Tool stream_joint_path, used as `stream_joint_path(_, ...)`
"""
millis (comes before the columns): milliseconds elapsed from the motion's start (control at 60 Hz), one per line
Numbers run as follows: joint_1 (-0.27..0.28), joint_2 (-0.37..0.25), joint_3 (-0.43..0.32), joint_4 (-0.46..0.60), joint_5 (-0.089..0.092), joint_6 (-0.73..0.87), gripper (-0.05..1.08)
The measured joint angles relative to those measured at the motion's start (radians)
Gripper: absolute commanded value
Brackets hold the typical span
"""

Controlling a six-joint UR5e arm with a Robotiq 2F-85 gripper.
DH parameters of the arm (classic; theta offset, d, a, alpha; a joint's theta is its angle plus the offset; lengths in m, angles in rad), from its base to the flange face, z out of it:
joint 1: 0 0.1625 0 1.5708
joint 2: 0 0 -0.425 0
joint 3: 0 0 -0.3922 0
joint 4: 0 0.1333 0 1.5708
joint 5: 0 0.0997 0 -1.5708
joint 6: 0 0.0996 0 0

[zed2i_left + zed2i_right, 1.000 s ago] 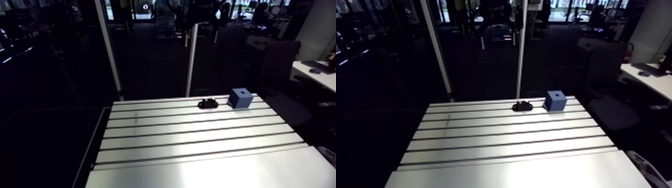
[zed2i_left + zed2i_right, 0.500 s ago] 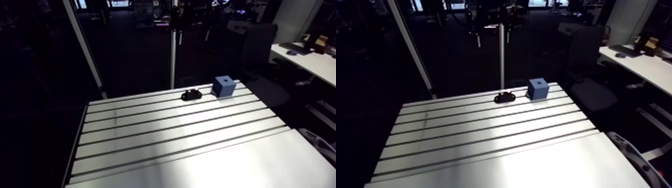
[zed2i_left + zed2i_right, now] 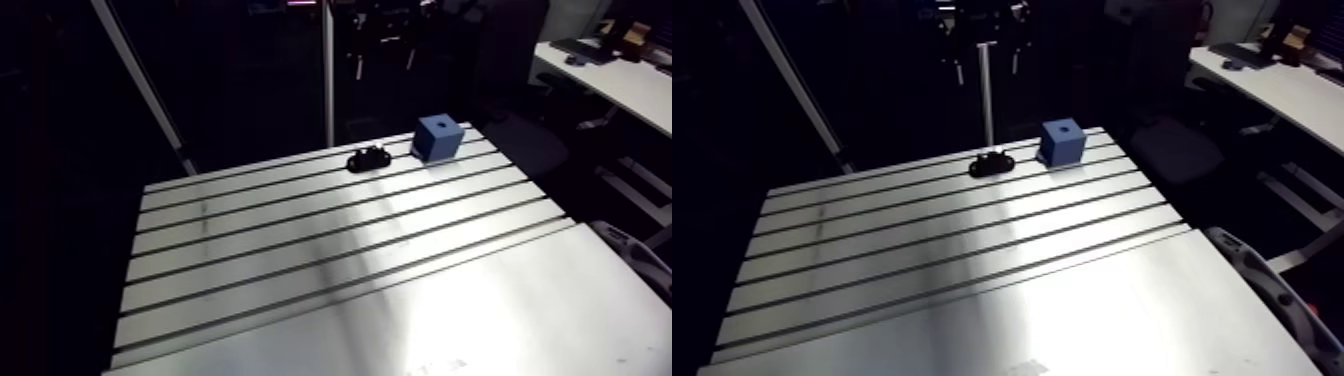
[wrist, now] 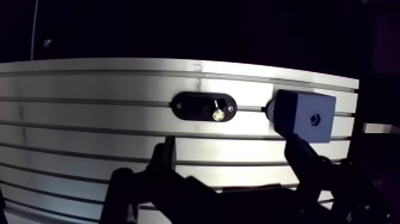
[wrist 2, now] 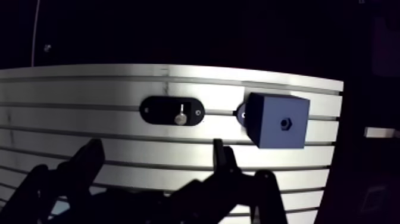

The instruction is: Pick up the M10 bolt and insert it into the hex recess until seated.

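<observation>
**A:** In the arm view, what differs from just before?

**B:** The whole picture has shifted, so the camera rode along with the arm. The black holder [image 3: 368, 158] and blue block [image 3: 438, 137] sit side by side at the far edge of the worktop [image 3: 300, 265], as earlier. I read that as approach, with nothing grasped yet. I can't make out the tool here.

**A:** And the wrist view?

**B:** The tool [image 4: 231, 143] has its fingers spread wide with nothing between them. The M10 bolt [image 4: 218, 113] sits in the holder ahead of it, roughly in line with the gap. The hex recess [image 4: 316, 118] faces the tool from the block, ahead of one finger.

**A:** Obstacles?

**B:** Nothing lies between the tool and the bolt. The block stands just beside the holder, though, so that finger may crowd it coming down.
</observation>
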Motion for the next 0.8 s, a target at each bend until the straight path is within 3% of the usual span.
stream_joint_path(150,0.0,0.032,0.003,-0.029,-0.023,0.0,0.01)
stream_joint_path(317,-0.001,0.05,0.01,-0.042,-0.032,0.002,0.01)
stream_joint_path(800,-0.009,0.069,0.085,-0.141,-0.025,-0.004,0.01)
